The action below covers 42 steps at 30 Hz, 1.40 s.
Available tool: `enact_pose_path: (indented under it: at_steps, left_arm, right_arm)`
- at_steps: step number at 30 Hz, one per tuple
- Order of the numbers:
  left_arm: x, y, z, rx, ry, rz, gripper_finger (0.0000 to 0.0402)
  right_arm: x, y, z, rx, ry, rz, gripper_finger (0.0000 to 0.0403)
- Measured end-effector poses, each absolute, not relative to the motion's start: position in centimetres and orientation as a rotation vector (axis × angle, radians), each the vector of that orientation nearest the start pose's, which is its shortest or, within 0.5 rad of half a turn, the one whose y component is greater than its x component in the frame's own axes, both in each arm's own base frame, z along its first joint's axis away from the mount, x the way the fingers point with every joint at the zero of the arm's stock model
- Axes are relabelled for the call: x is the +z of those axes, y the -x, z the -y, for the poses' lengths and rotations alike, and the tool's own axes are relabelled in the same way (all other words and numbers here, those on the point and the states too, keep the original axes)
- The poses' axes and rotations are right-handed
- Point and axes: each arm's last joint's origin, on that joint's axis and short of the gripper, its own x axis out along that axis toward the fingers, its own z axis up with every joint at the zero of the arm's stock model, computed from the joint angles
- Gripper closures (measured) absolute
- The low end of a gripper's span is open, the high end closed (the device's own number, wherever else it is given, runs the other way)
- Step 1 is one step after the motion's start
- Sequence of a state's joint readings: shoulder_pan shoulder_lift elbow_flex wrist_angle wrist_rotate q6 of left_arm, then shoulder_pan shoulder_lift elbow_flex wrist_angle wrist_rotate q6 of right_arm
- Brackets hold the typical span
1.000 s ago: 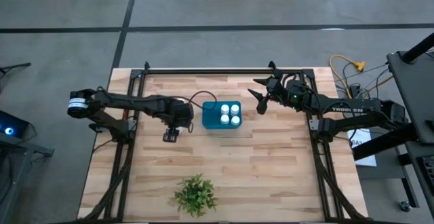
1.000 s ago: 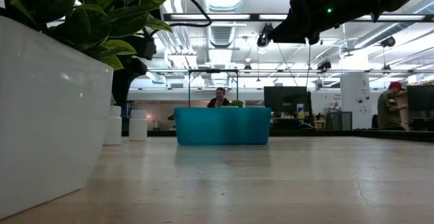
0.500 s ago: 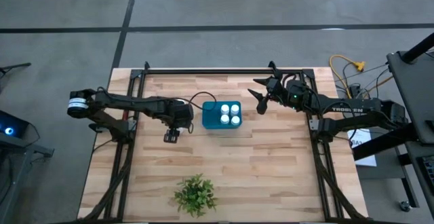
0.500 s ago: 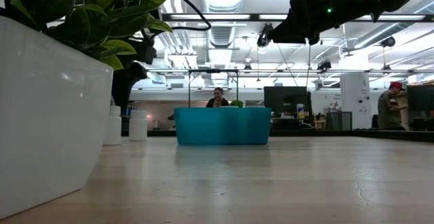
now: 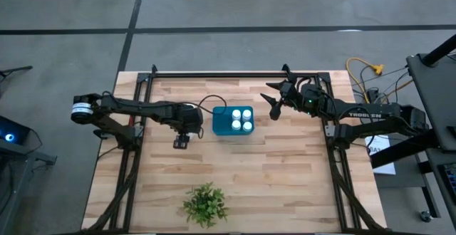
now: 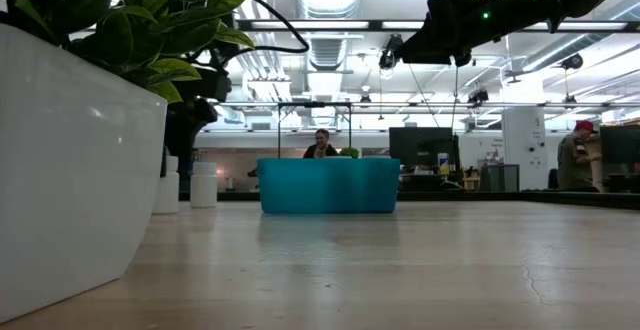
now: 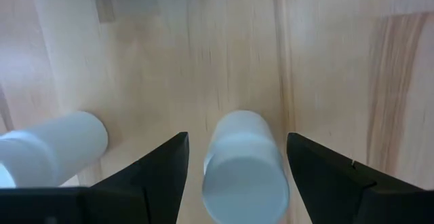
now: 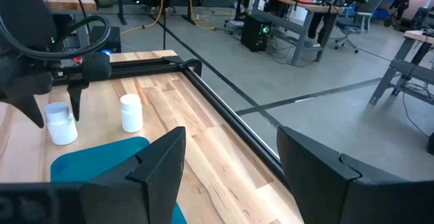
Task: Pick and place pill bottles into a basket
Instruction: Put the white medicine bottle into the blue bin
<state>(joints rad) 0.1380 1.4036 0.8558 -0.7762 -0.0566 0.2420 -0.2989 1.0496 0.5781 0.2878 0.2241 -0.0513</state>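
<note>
The teal basket (image 5: 234, 121) stands mid-table with several white pill bottles (image 5: 241, 119) upright in it. Two more bottles stand on their bases on the wood to its left. My left gripper (image 5: 182, 142) points down, open, its fingers on either side of one of these bottles (image 7: 244, 161) without visibly touching it. The other bottle (image 7: 55, 148) stands just beside it. Both also show in the right wrist view (image 8: 60, 125) (image 8: 131, 112). My right gripper (image 5: 274, 107) hangs open and empty above the table, right of the basket.
A green plant (image 5: 205, 205) in a white pot (image 6: 70, 170) stands near the table's front edge. Black frame rails (image 5: 235, 73) run along the far edge and both sides. Bare wood lies between the basket and the plant.
My left gripper has gone down a little over the bottle left of the basket, its fingers now lower around it. The bottles and the basket have kept their places.
</note>
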Motion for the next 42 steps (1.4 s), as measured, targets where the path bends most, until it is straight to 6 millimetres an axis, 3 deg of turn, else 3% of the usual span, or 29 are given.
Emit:
enact_pose_path:
  at_steps: [24,35,42]
  left_arm:
    - [19.32,-23.54,-3.44,0.001,-0.147,-1.360,0.0174]
    - [19.40,-23.58,-3.42,0.000,-0.142,-1.352,0.0255]
    - [19.39,-23.55,-3.43,0.001,-0.144,-1.355,0.0257]
  right_arm:
    - [25.68,-21.67,7.29,-0.495,0.041,-0.199,0.0179]
    - [25.67,-21.67,7.29,-0.495,0.041,-0.199,0.0179]
    - [25.68,-21.67,7.29,-0.495,0.041,-0.199,0.0179]
